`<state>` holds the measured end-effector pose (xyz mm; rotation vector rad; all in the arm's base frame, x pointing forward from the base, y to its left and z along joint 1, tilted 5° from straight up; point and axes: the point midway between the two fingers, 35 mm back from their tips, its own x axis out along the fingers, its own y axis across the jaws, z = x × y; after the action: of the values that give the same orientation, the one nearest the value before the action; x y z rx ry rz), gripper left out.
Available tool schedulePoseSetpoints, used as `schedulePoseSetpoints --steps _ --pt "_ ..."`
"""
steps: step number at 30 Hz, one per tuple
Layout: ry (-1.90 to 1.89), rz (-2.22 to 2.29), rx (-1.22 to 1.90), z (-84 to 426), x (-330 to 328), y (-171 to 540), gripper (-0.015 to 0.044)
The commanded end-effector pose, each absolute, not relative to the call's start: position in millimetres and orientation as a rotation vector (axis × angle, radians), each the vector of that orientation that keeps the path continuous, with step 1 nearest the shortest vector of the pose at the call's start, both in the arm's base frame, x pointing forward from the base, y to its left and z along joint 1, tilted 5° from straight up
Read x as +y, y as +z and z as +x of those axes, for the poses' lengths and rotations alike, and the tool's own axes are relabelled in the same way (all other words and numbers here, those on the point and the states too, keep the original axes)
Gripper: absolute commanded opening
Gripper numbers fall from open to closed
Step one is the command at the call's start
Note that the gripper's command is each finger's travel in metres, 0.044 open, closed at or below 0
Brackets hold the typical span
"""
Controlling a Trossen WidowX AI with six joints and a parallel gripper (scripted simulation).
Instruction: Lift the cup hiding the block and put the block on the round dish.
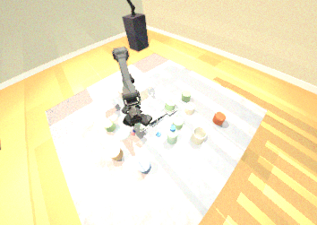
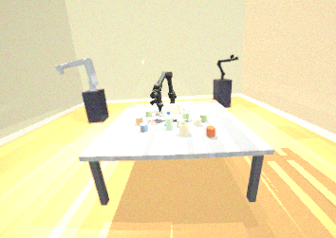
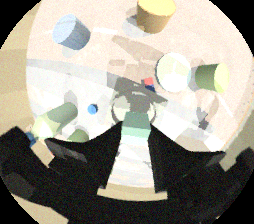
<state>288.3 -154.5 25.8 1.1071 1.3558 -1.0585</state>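
Wrist view, left to right: pale blue cylindrical cup [image 3: 71, 31] standing at upper left; below it a pale green cup [image 3: 57, 121] standing upright, with a small blue ball [image 3: 92, 108] just beside it. Centre: the gripper [image 3: 136, 120], its dark fingers clamped on a green block, the balance's round pan showing beyond it. Just above and right of that block, a small red patch [image 3: 150, 82], too blurred to name. Tan cup [image 3: 155, 10] at the top. Further right, the white round dish touching or overlapping an olive-green cup [image 3: 212, 76] standing upright.

Top view: the grey arm [image 1: 124, 71] reaches down onto the white table top [image 1: 215, 150]; the gripper [image 1: 137, 127] sits low among the clutter, on the held block [image 1: 138, 126]. A green cup [image 1: 110, 125] stands to its left, a tan one [image 1: 117, 153] nearer the camera, an orange-red cup [image 1: 218, 118] well apart at far right.

The balance and the round dish can be made out in the clutter. Whether the held block is off the surface: cannot tell.
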Motion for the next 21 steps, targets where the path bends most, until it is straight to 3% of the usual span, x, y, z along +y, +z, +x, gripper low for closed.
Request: schedulePoseSetpoints --steps 1,10,21 --pt "-1.048 1.11 1.338 293 -158 52 0.0" --pt "-1.048 1.11 1.338 289 -159 90 0.0" --pt "-1.054 1.103 1.336 245 -228 24 0.0"
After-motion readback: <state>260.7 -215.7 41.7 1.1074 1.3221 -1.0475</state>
